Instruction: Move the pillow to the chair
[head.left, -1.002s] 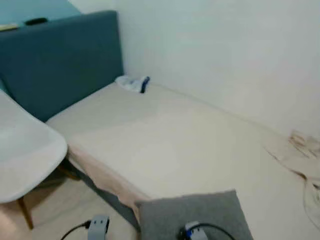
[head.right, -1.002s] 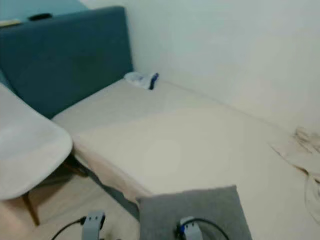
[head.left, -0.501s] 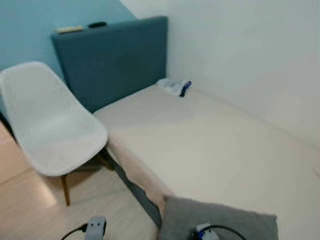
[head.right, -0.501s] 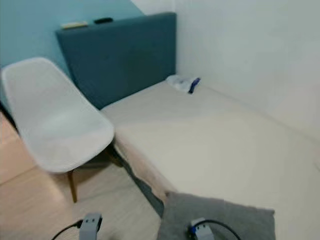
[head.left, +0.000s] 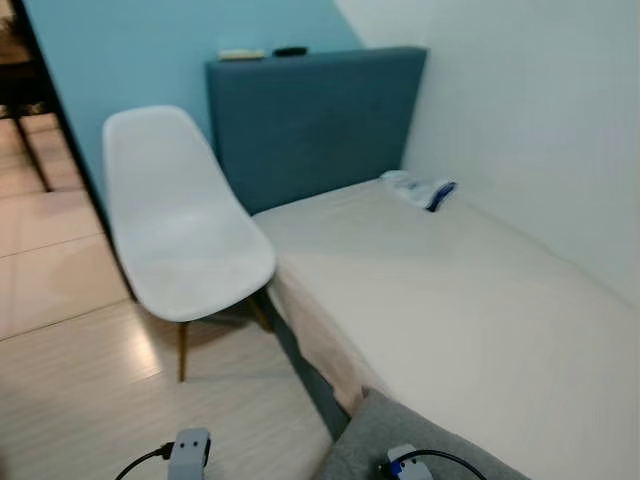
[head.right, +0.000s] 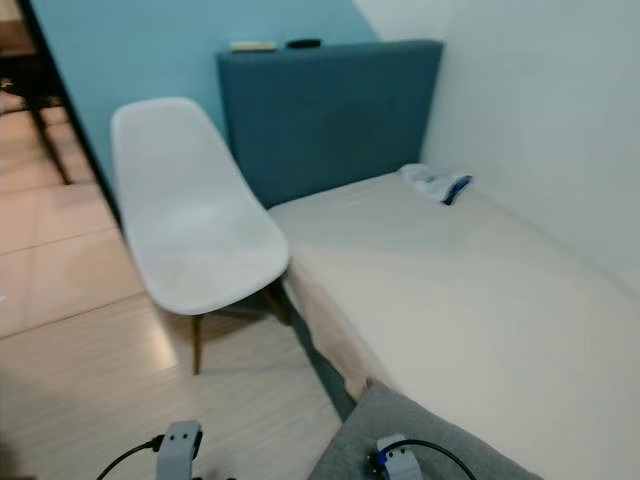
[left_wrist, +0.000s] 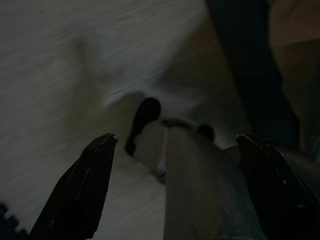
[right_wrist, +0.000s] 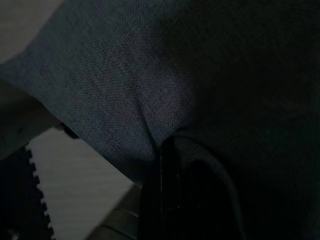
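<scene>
While the grey pillow (head.right: 420, 440) rides low at the near edge of the head views, pinched in the right gripper (right_wrist: 172, 165), whose black fingers are bunched tight into the fabric, the white shell chair (head.left: 185, 225) stands ahead and to the left, well apart from the load. The seat faces this way, open and bare, so the job now, as I read it, is to close the gap, bring the pillow across to the left and lower it flat onto the seat pan, not the sloping backrest, letting go only once the cushion's weight is on the seat. A one-corner grip like this lets the pillow droop, so it should go in high enough to clear the seat's front lip. The left gripper (left_wrist: 175, 145) hangs over the pale wood floor (head.left: 90, 380) with its fingers spread wide, holding nothing. To the right lies the bed (head.left: 470, 300) in its cream sheet, its long side edge running between pillow and chair, the one thing to steer round. The teal headboard (head.right: 330, 110) stands at the far end, with a small white and blue bundle (head.left: 420, 188) on the mattress near the wall (head.left: 540, 120).
</scene>
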